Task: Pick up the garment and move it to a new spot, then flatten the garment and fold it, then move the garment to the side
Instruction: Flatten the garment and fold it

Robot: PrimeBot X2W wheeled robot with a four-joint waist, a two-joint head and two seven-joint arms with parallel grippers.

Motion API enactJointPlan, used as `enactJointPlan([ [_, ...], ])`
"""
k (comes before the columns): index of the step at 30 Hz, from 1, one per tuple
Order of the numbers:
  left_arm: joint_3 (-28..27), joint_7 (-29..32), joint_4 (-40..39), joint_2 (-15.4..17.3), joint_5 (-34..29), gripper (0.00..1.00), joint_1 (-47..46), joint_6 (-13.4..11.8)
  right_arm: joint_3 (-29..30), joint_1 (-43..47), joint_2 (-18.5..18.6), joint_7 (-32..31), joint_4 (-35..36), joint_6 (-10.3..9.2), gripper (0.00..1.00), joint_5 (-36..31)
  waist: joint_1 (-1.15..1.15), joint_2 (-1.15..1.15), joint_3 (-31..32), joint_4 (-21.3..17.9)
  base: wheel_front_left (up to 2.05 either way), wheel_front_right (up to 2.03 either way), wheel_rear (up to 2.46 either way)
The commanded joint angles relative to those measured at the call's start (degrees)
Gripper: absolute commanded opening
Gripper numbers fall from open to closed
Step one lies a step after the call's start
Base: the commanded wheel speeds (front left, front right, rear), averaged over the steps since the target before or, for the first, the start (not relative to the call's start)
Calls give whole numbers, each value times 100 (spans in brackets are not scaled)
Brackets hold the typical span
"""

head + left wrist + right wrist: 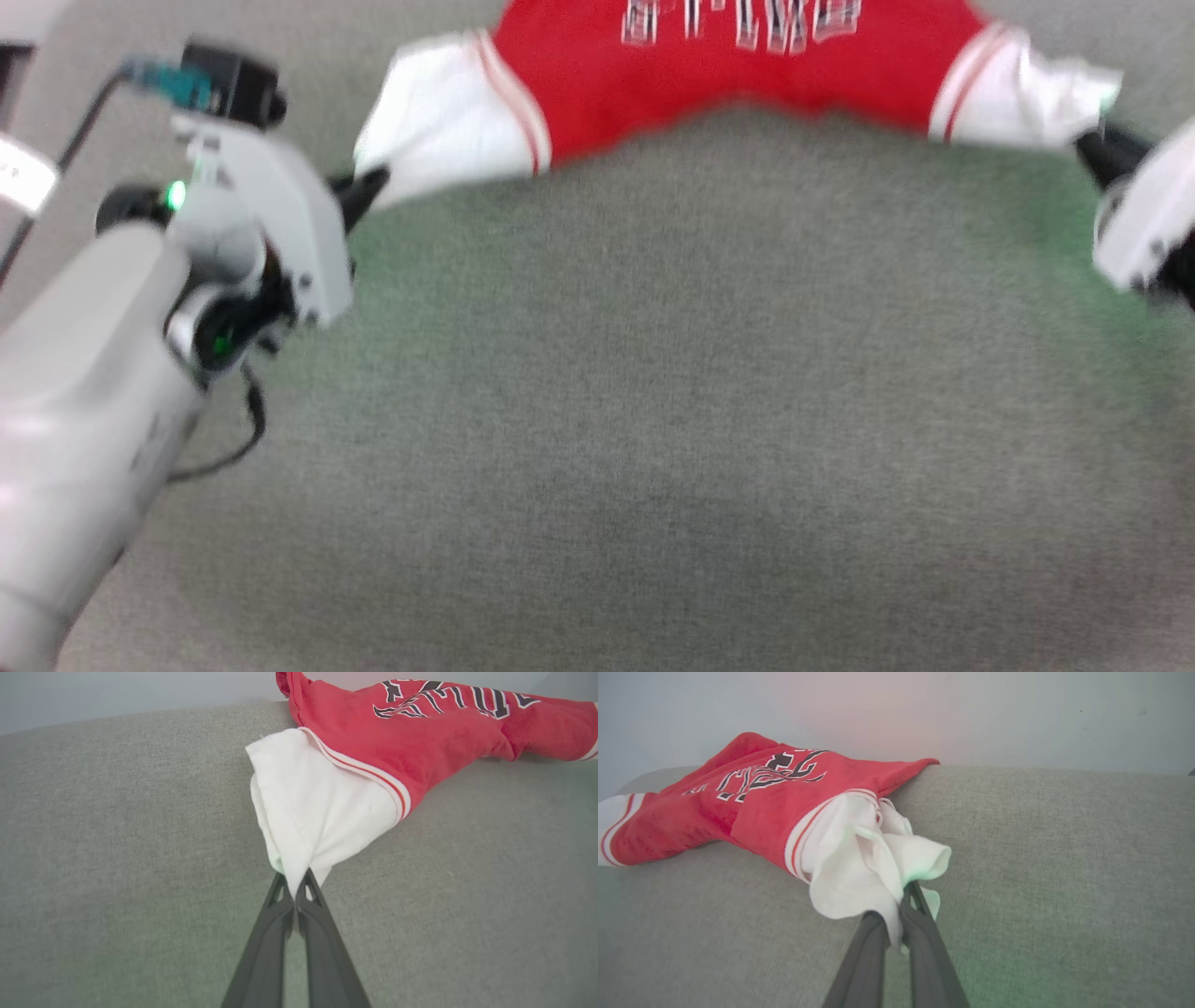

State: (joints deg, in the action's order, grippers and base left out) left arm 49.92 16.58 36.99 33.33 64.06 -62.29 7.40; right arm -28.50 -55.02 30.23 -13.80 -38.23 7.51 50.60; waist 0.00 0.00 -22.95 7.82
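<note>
Garment lies stretched across the far part of the grey fabric surface, pinched at both white sleeves. The left gripper is clenched on the tip of one sleeve. The right gripper is clamped on the other sleeve's bunched end. Its red body sags creased between them, black white-edged lettering up, striped trim at the sleeve seams.

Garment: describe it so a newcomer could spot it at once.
On the wide grey fabric surface, look toward the far edge. A red jersey shirt with white sleeves stretches between the dark left gripper and right gripper. Its bright red and black white-outlined lettering set it apart.
</note>
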Motion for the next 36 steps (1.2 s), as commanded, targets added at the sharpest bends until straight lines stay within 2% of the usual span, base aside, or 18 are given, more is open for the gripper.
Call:
enactJointPlan([
  [1, -5, -42, -87, 86, 21, 0, 167, 8, -25, 251, 30, -49, 115, -3, 0, 134, 0, 0, 697, -176, 0, 0, 0],
  [5, -68, -13, -725, 537, 273, 0, 856, -166, -94, 1162, 590, -694, 994, -3, 0, 670, 0, 0, 1052, -216, 0, 0, 0],
  [8, -140, 94, -1454, 903, 542, 0, 1435, -456, -17, 1834, 983, -1214, 1662, -3, 0, 1159, 0, 0, 1270, -249, 0, 0, 0],
  [11, -200, 168, -2435, 1355, 810, 0, 2091, -969, 190, 2564, 1366, -1606, 2250, -3, 0, 1627, 0, 0, 1465, -255, 0, 0, 0],
  [17, -504, 30, -4634, 2450, 1308, 0, 3310, -2248, 656, 4017, 2120, -2211, 3357, -2, 0, 2319, 0, 0, 1585, -243, 0, 0, 0],
  [20, -624, -128, -5448, 2906, 1468, 0, 3807, -2829, 1016, 4634, 2395, -2208, 3705, -3, 0, 2393, 0, 0, 1555, -206, 0, 0, 0],
  [23, -623, -271, -5929, 3134, 1627, 0, 4233, -3184, 1269, 5152, 2489, -2158, 3926, -3, 0, 2199, 0, 0, 1508, -186, 0, 0, 0],
  [25, -582, -358, -6022, 3167, 1689, 0, 4447, -3267, 1400, 5363, 2409, -2111, 4003, -3, 0, 1996, 0, 0, 1460, -177, 0, 0, 0],
  [27, -503, -427, -6021, 3094, 1672, 0, 4588, -3239, 1466, 5511, 2291, -2090, 3993, -3, 0, 1683, 0, 0, 1411, -168, 0, 0, 0],
  [36, -110, -538, -5059, 2369, 1482, 0, 4594, -2691, 1271, 5317, 1366, -2108, 3665, -3, 0, 214, 0, 0, 1195, -110, 0, 0, 0],
])
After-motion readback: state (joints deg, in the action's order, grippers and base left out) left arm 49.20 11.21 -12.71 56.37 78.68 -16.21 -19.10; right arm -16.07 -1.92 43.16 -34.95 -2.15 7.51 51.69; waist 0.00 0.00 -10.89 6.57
